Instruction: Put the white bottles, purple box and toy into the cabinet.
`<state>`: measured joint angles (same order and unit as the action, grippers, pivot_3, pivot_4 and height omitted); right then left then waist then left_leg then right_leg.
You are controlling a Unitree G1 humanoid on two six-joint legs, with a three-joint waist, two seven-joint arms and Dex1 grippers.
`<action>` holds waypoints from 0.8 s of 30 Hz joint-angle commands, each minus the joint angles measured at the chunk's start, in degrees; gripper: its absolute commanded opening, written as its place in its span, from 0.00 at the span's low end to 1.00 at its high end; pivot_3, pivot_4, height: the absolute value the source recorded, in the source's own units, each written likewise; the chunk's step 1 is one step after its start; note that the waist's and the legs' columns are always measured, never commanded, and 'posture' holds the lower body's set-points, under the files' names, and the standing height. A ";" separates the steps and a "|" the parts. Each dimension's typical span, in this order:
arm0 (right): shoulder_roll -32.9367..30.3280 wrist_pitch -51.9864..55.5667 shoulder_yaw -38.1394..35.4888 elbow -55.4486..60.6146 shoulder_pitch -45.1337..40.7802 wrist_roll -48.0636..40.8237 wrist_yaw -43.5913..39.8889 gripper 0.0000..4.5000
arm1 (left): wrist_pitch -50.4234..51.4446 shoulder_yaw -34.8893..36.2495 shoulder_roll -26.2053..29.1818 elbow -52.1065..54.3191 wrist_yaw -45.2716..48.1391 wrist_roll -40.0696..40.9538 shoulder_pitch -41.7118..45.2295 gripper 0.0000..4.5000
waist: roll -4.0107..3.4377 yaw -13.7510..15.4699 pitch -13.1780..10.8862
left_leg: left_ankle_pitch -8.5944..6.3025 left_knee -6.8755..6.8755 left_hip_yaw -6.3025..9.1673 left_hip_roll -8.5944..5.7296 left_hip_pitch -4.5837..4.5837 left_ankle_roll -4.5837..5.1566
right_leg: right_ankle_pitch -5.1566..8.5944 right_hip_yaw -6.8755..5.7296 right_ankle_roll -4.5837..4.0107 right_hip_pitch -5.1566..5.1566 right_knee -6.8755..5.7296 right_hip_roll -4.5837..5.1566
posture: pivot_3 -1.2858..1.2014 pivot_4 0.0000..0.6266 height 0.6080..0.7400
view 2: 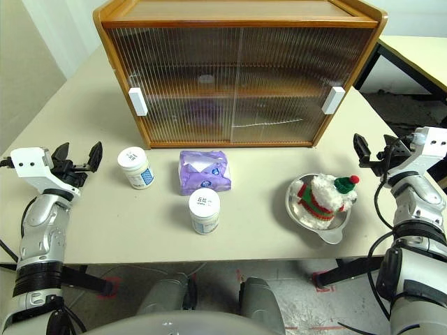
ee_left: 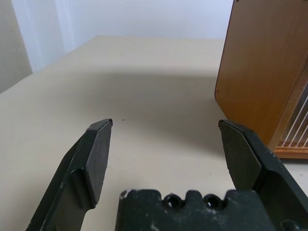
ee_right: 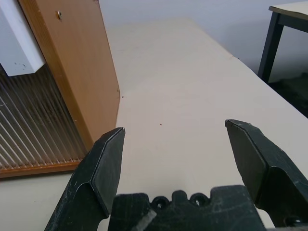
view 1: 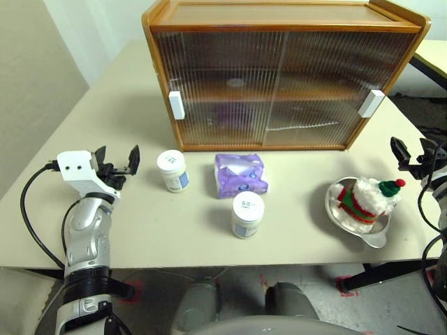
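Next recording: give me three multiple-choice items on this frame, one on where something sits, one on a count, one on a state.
1. Where is the toy?
A. In the silver bowl
B. On top of the cabinet
C. On the purple box

2. How many white bottles stand on the table?
A. One
B. Two
C. Four

3. How are the cabinet doors?
A. Both slid shut
B. Left one open
C. Both removed

Answers:
1 A, the plush lies inside the bowl.
2 B, one bottle is left of the purple box, the other in front of it.
3 A, the ribbed panels span the whole front.

Glossy wooden cabinet (view 1: 279, 21), shiny metal bowl (view 1: 374, 234), fluffy toy (view 1: 367, 199)
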<state>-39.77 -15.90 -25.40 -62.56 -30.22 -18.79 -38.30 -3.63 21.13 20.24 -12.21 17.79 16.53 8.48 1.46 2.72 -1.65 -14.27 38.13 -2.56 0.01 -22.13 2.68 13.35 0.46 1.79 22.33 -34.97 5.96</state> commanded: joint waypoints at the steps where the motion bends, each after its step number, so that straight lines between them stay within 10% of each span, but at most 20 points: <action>1: 0.55 -0.55 0.63 -0.11 0.00 0.61 -0.46 1.00 | -0.63 0.18 0.82 -2.01 0.20 -0.12 1.24 0.99 | 0.00 0.01 0.00 | 0.00 0.00 0.00 0.00 0.00 0.00 | 0.00 0.00 0.00 0.00 0.00 0.00 | 0.56 0.00 1.00; 24: -2.30 8.72 -1.58 20.90 0.42 -6.44 -4.92 1.00 | -1.62 0.93 4.41 -7.30 1.99 0.23 5.79 0.99 | -0.03 -0.32 0.03 | -0.05 0.02 0.00 -0.01 0.00 -0.10 | -0.03 0.00 0.03 0.01 -0.04 0.01 | 0.54 0.00 1.00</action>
<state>-41.57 -9.47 -26.99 -44.55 -30.37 -23.93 -42.09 -4.96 21.89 23.91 -18.51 19.24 16.58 13.59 1.43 2.40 -1.62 -14.32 38.15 -2.55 0.00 -22.12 2.58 13.32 0.46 1.83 22.34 -35.01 5.98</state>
